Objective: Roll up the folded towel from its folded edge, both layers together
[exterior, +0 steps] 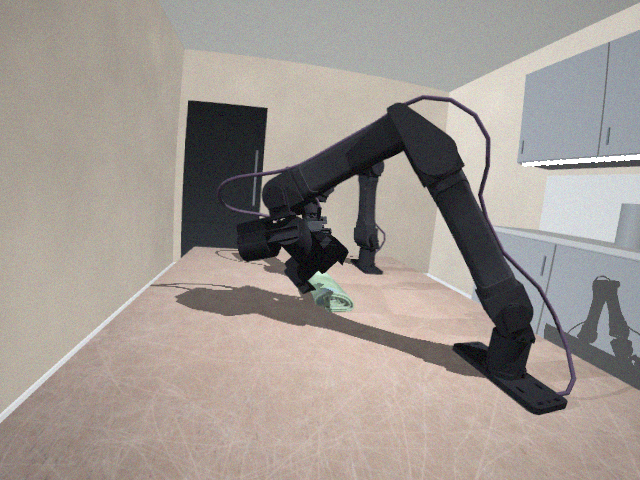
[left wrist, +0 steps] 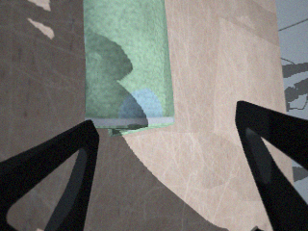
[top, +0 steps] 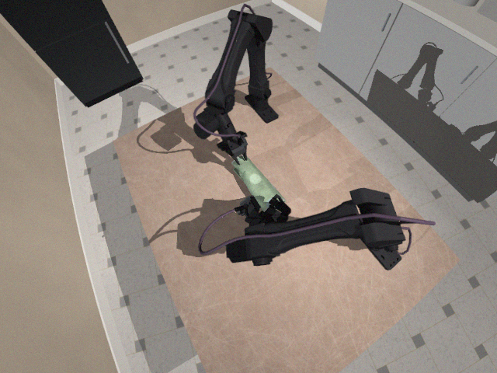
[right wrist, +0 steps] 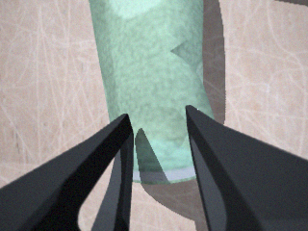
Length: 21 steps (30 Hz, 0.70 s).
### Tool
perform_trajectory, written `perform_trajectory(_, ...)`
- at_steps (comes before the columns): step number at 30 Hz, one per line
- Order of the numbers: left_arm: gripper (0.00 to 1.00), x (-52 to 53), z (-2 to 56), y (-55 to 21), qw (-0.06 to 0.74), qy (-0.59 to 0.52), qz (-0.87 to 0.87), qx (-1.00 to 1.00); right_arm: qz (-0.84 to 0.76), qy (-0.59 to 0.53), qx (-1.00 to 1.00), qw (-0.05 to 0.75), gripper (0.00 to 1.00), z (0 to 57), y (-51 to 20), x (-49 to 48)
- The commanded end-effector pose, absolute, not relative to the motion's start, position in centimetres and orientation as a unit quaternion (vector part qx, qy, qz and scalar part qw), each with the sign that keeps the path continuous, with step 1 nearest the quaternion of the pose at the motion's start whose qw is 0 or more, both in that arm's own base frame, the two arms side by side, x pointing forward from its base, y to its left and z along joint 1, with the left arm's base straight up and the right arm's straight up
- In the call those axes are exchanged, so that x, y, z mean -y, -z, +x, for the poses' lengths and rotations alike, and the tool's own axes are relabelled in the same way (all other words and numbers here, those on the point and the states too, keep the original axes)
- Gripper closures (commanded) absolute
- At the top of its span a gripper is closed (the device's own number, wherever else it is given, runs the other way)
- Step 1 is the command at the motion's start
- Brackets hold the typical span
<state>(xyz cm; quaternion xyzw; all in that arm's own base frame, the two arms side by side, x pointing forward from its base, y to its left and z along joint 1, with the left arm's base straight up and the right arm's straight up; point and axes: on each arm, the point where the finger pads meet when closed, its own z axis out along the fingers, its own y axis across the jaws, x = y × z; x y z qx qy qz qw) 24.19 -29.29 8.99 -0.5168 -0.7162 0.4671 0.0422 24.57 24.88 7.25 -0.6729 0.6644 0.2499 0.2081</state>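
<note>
The green towel [top: 261, 185] [exterior: 338, 300] [left wrist: 149, 58] [right wrist: 149, 77] lies on the table as a long roll. Its near end in the exterior view shows wound layers in a flattened oval. A small flap sticks out under its end in the left wrist view. In the right wrist view one side flares slightly near the end. My left gripper [top: 265, 203] [left wrist: 162, 119] is wide open at the roll's near end, with nothing between its fingers. My right gripper [top: 241, 160] [right wrist: 158, 119] is partly open over the far end, holding nothing; whether its tips touch the towel is unclear.
The wooden table top [top: 280, 305] [exterior: 258, 408] extends around the roll. The left arm [top: 304, 228] [exterior: 336, 160] reaches across from the cabinet side. The right arm [top: 228, 64] [exterior: 367, 206] stands at the far end. Grey cabinets [top: 361, 40] stand beyond the table.
</note>
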Motion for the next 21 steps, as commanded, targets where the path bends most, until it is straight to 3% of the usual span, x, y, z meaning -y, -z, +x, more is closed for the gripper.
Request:
perform_trajectory(1, 0.15, 29.7, 24.7, -9.2, 0.035, -0.472, -0.521, 0.711, -0.679, -0.247, -0.65, 0.236, 0.68, 25.2, -9.4, -25.6)
perform_trajectory(21, 0.15, 29.7, 24.7, -9.2, 0.035, -0.472, -0.521, 0.711, -0.679, -0.247, -0.65, 0.236, 0.68, 25.2, -6.8, -25.6)
